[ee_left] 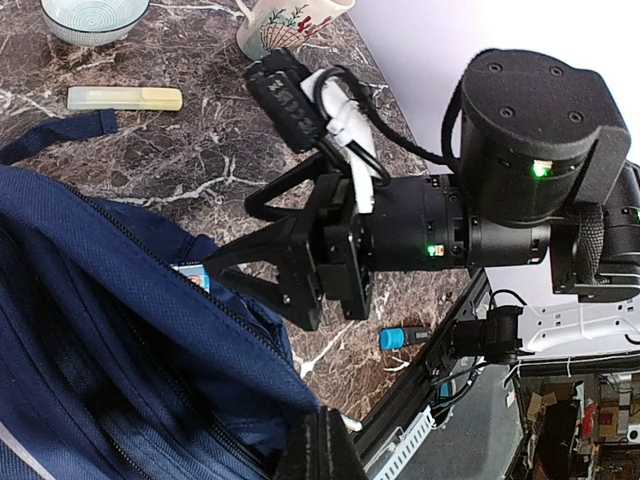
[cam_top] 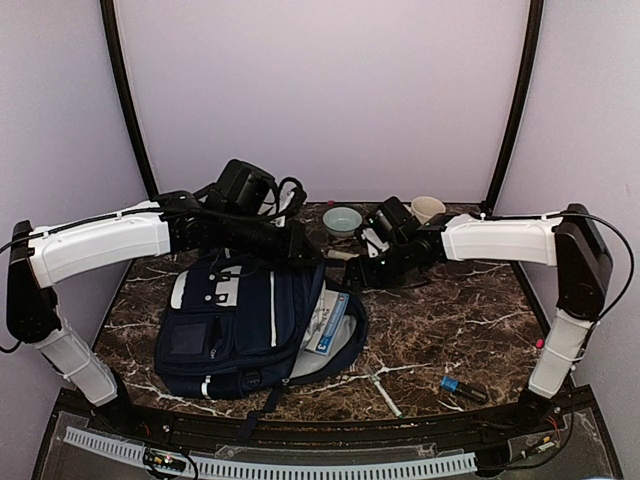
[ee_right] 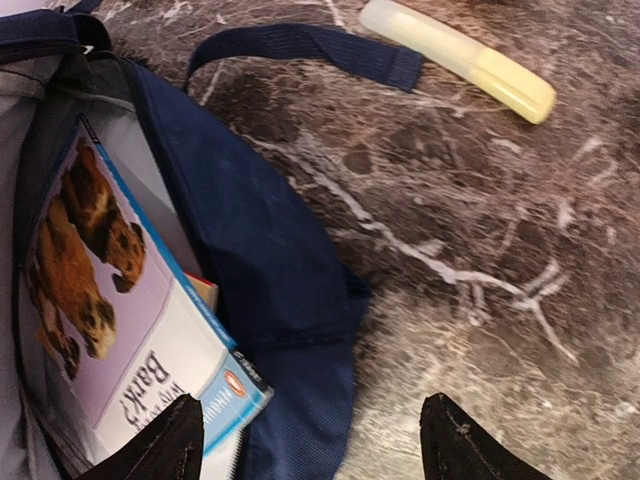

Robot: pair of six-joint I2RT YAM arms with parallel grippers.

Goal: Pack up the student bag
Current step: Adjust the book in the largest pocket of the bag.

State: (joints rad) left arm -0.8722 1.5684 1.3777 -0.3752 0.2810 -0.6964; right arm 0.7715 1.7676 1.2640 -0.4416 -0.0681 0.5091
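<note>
Dark marble counter (cam_top: 470,320) inspected from the top view. A pale blue bowl (cam_top: 342,220) sits at 12 o'clock on the far edge, with a cream mug (cam_top: 428,208) just beyond it at 1 o'clock. A pale yellow marker (ee_right: 460,60) lies flat between the bowl and the bag. A white pen (cam_top: 380,388) lies at 5 o'clock, and a small blue-capped item (cam_top: 462,388) lies further toward 4 o'clock, near the right arm's base. The student bag (cam_top: 240,325) lies flat left of centre, around 8 o'clock, with its mouth open toward 3 o'clock. A book (ee_right: 130,330) with a dog on its cover fills that opening, one corner jutting past the rim. A loose navy strap (ee_right: 300,45) trails on the counter between the bag and the marker. The left end effector (cam_top: 300,247) is at the bag's upper rim, at 12 o'clock of the bag. Its jaws are closed, but whether fabric is pinched cannot be told. The right end effector (ee_right: 310,450) hangs over the bag's rim beside the book corner, with its jaws wide apart, holding nothing and touching nothing visible.
</note>
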